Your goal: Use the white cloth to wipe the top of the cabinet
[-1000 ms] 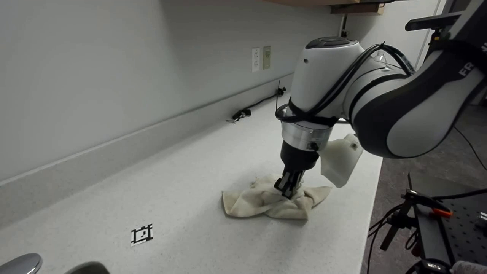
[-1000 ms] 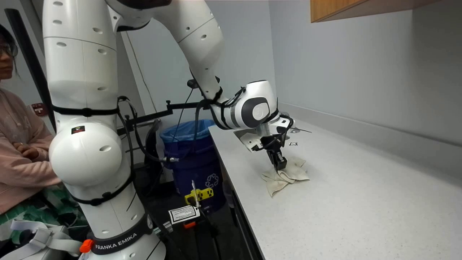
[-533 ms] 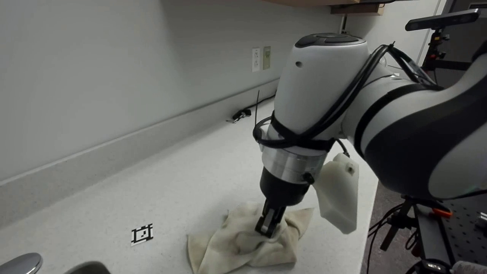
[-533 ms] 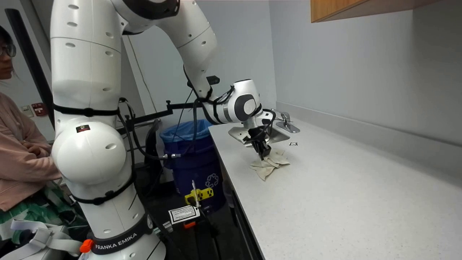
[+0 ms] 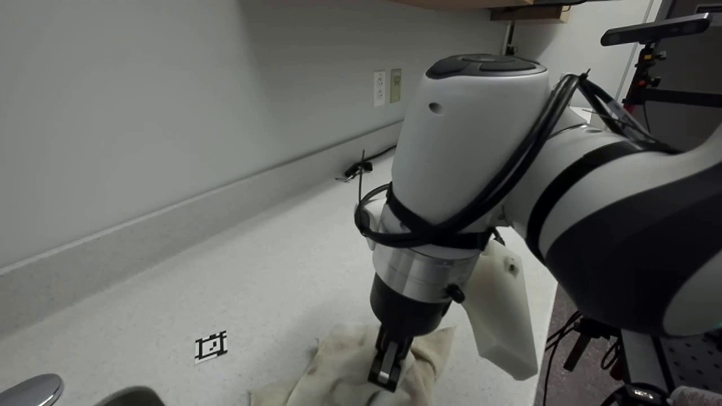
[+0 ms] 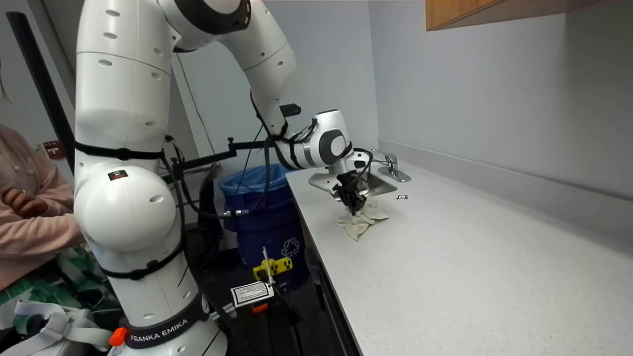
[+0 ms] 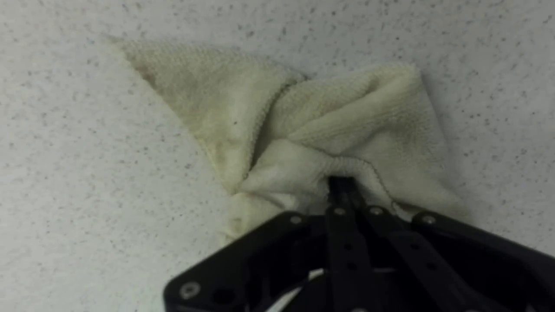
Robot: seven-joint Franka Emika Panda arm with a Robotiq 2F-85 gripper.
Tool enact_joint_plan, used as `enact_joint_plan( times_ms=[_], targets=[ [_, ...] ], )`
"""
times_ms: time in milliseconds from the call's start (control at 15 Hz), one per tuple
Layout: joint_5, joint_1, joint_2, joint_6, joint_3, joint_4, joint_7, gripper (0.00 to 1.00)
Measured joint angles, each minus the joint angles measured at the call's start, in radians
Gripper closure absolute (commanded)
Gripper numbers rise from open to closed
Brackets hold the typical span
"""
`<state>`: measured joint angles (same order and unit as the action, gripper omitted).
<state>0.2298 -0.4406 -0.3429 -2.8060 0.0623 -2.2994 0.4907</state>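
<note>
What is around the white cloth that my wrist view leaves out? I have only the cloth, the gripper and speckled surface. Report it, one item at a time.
Observer: In an exterior view, a sink lies just beyond the white cloth.
Operator: Noted. Name something lying flat nearby.
Observer: A black-and-white marker lies on the top of the cabinet, apart from the white cloth.
Operator: Good. Last item: report anyone about.
Observer: A person in a pink top shows at the frame's edge in an exterior view, face out of frame.
</note>
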Motion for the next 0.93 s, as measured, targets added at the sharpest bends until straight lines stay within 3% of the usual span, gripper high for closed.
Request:
enact_joint_plan(
  times_ms=[533, 600, 733, 933],
  targets=[
    [0.058, 0.047, 0.18, 0.02, -0.031, -0.129, -0.115, 1.0],
    [0.058, 0.059, 0.218, 0.02, -0.022, -0.155, -0.129, 0.74],
    [0.054, 0.083, 0.297, 0.02, 0.003, -0.209, -0.149, 0.68],
    [0.051, 0.115, 0.407, 0.018, 0.044, -0.282, -0.16, 0.44]
  ],
)
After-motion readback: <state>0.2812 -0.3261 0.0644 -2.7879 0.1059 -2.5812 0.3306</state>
